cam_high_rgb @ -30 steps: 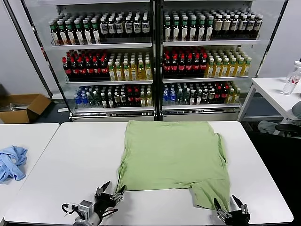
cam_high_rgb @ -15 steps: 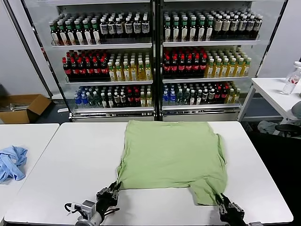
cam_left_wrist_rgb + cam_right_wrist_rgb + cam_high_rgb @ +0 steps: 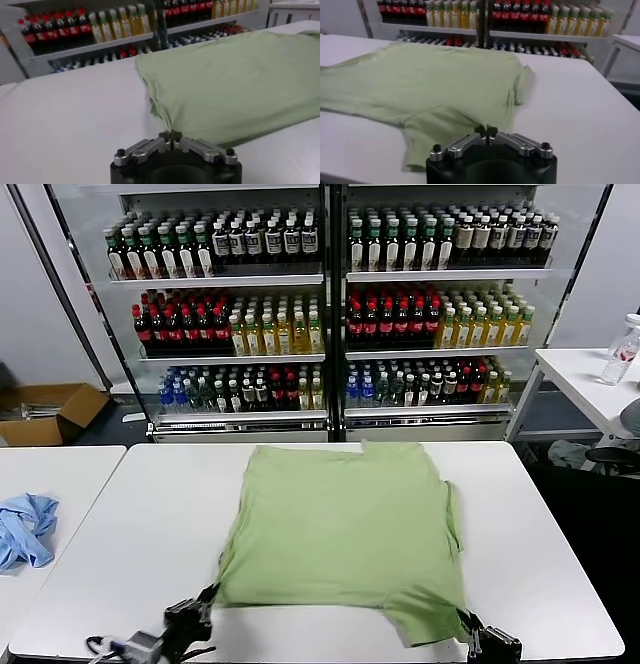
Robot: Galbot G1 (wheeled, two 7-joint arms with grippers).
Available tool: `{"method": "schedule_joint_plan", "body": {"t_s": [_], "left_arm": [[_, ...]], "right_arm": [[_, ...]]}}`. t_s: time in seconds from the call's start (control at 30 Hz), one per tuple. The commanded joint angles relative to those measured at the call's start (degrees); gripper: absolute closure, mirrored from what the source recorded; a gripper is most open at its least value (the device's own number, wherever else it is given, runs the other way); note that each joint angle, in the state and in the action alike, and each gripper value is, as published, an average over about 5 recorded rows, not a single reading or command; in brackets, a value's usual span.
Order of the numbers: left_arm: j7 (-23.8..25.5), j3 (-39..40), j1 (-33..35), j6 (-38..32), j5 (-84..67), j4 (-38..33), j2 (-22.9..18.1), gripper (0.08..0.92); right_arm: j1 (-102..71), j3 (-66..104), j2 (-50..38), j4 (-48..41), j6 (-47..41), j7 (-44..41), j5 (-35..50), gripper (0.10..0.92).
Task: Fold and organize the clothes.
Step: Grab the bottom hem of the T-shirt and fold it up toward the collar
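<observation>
- The shirt (image 3: 345, 539) lies plain side up in the middle of the bench (image 3: 130, 534), its far hem near the far edge and its near hem close to the near edge; one flap hangs lower toward the near right corner.
- Our left gripper (image 3: 171, 136) is clenched on the shirt's near left corner, close to the bench's near edge; the wrist view shows the cloth rising straight out of the closed tips.
- Our right gripper (image 3: 490, 131) is likewise clenched on the lower flap near the near right corner, with cloth pinched between its tips.
- We judge the step in hand to be the first fold: both near corners are gripped and the cloth is not yet doubled over.
- The next move calls for lifting both corners together, keeping them level, and carrying them toward the far edge so the near hem lands squarely on the far one.
- Uneven lifting would skew the fold, since the right side hangs lower.
- Beyond the bench stand drink coolers (image 3: 330, 304); a blue cloth (image 3: 25, 529) lies on a side table (image 3: 70, 474) to our left.
</observation>
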Motion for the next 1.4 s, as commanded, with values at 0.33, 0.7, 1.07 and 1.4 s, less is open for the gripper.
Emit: {"method": "schedule_joint_plan", "body": {"t_s": [0.33,0.7,1.07,1.4], "left_arm": [[0.8,-2.9,-17.8,2.1,-10.5,4.2,2.5,0.919],[3.5,7.2,-35.5,-0.8,-9.4,23.2,-0.2,0.919],[5.5,12.1,-40.1,-3.9,-6.9,31.7,-0.9,0.919],[2.3,15.9,-43.5,-7.7,0.3,38.1,-4.1,0.745]], "right_arm": [[23.1,-4.1,-1.7,-2.5,-6.6,4.6,5.1,0.921],[41.6,-16.2,1.9,-19.5,-8.7,5.2,3.1,0.921],[42.7,-17.3,4.0,-23.1,-9.2,5.7,-0.1,0.920],[43.1,-17.2,5.9,-28.1,-10.2,6.5,-2.4,0.708]]}}
